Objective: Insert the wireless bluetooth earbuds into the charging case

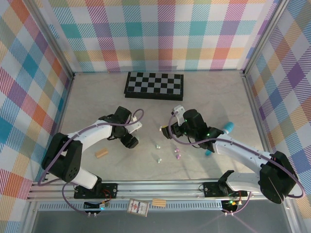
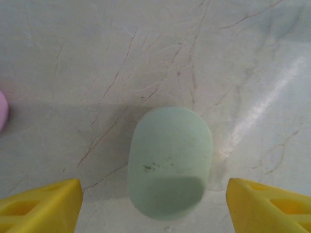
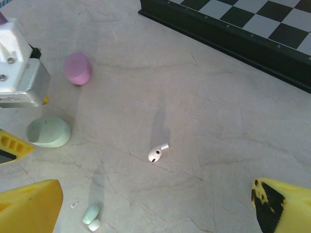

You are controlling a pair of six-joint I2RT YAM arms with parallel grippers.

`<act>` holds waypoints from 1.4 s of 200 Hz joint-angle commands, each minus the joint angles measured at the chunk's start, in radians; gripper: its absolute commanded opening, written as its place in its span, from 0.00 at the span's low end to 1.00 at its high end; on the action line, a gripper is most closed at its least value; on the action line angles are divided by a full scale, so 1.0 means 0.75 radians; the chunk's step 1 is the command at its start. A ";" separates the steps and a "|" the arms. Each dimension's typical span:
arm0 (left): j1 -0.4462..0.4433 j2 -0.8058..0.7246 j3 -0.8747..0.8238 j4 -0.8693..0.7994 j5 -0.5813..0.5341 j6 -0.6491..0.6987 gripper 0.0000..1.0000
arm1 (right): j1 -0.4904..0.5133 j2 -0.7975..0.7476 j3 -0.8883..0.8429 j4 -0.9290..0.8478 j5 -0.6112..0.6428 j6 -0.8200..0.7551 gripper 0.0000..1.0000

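Mint case [image 2: 169, 162] inside spread left tool [image 2: 153, 196], bare marble [image 2: 204, 48] around

1. The table [image 2: 146, 48] looks like smooth, veined stone with a soft sheen.
2. The mint case [image 2: 169, 160] is matt plastic, faintly scuffed.
3. The white earbud [image 3: 156, 153] is glossy plastic.
4. The pink case [image 3: 77, 68] looks matt too.

I'm driving two arms built of white tubular links [image 1: 90, 135] and black joint housings [image 1: 65, 162], each trailing a looping purple cable [image 1: 142, 113]. The left end effector [image 1: 130, 141] has yellow plastic fingers [image 2: 41, 204] with ribbed hollows, and a white and silver metal block [image 3: 19, 73] with small screws. The right end effector [image 1: 166, 133] has matching yellow fingers [image 3: 34, 204], one tip smudged black, and a small green light [image 1: 208, 130] glows on that arm
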 commanded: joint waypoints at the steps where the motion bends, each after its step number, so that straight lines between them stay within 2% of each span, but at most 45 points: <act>1: -0.018 0.063 -0.003 0.042 -0.038 -0.017 0.72 | -0.013 -0.035 -0.020 0.043 -0.016 -0.026 0.99; 36: -0.045 0.101 -0.019 0.061 -0.047 -0.022 0.66 | -0.021 -0.052 -0.045 0.056 -0.004 -0.009 0.99; 47: -0.048 0.104 -0.019 0.055 -0.050 -0.020 0.54 | -0.022 -0.059 -0.053 0.055 -0.004 -0.004 0.99; 62: -0.052 0.098 -0.016 0.047 -0.048 -0.020 0.43 | -0.024 -0.068 -0.058 0.052 -0.001 -0.001 0.99; 92: -0.058 0.040 -0.017 0.033 -0.025 -0.018 0.27 | -0.036 -0.086 -0.041 0.017 0.002 0.063 0.99; 120: -0.062 -0.077 -0.019 0.032 0.036 -0.020 0.28 | -0.102 -0.093 0.015 -0.073 -0.086 0.258 0.99; 160: -0.063 -0.312 -0.026 0.141 0.202 -0.028 0.28 | -0.188 -0.096 0.102 -0.207 -0.253 0.578 0.99; 198: -0.103 -0.427 0.017 0.290 0.317 -0.024 0.28 | -0.236 -0.052 0.168 -0.206 -0.572 0.679 1.00; 252: -0.218 -0.411 0.138 0.367 0.355 0.009 0.28 | -0.247 0.071 0.229 -0.034 -0.964 0.838 0.87; 262: -0.245 -0.397 0.163 0.354 0.340 0.031 0.28 | -0.245 0.095 0.246 -0.046 -1.007 0.840 0.82; 280: -0.281 -0.367 0.200 0.341 0.327 0.057 0.28 | -0.247 0.120 0.254 -0.044 -1.022 0.871 0.67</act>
